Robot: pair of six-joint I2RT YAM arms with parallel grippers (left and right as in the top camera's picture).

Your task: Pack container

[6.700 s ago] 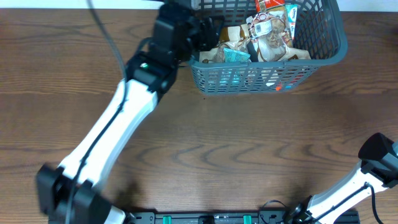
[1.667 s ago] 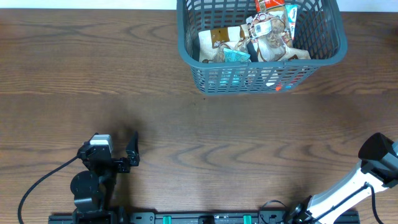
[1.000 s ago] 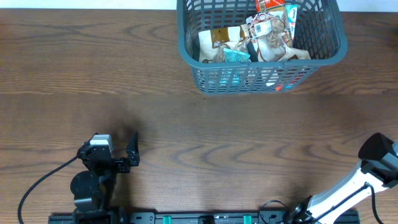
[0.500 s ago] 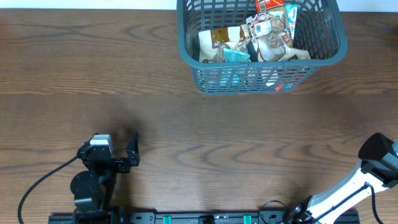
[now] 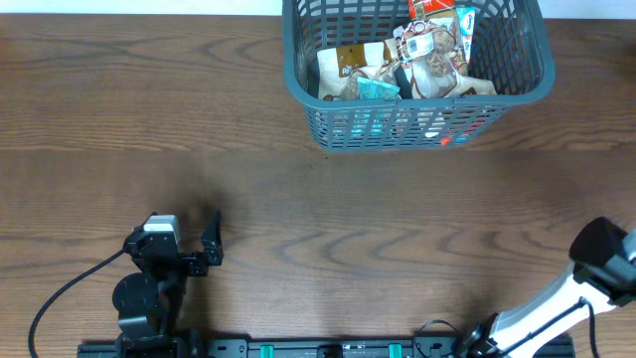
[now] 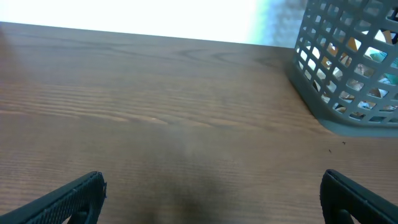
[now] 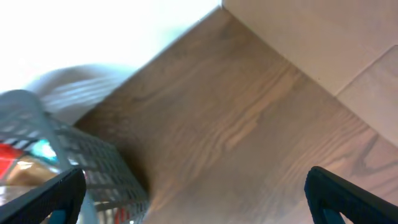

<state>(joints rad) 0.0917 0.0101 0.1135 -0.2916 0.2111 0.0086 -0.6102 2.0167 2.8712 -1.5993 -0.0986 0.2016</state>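
Observation:
The dark grey slotted container (image 5: pixel 338 124) stands at the table's far edge and holds several snack packets (image 5: pixel 402 60). My left gripper (image 5: pixel 211 239) rests folded at the near left, far from the container, open and empty. In the left wrist view (image 6: pixel 212 182) its fingers (image 6: pixel 74 199) stand wide apart over bare wood, with the container (image 6: pixel 348 68) ahead on the right. My right arm (image 5: pixel 601 249) is at the near right edge. In the right wrist view the right gripper (image 7: pixel 196 177) is open and empty, with the container's corner (image 7: pixel 68 162) at the left.
The wooden table (image 5: pixel 318 219) lies between the arms and the container. A pale floor (image 7: pixel 323 37) shows beyond the table's edge in the right wrist view.
The left arm, which reached to the container's left rim 6.7 s ago, has pulled back to the near left. Over the last second only the right arm has shifted very slightly.

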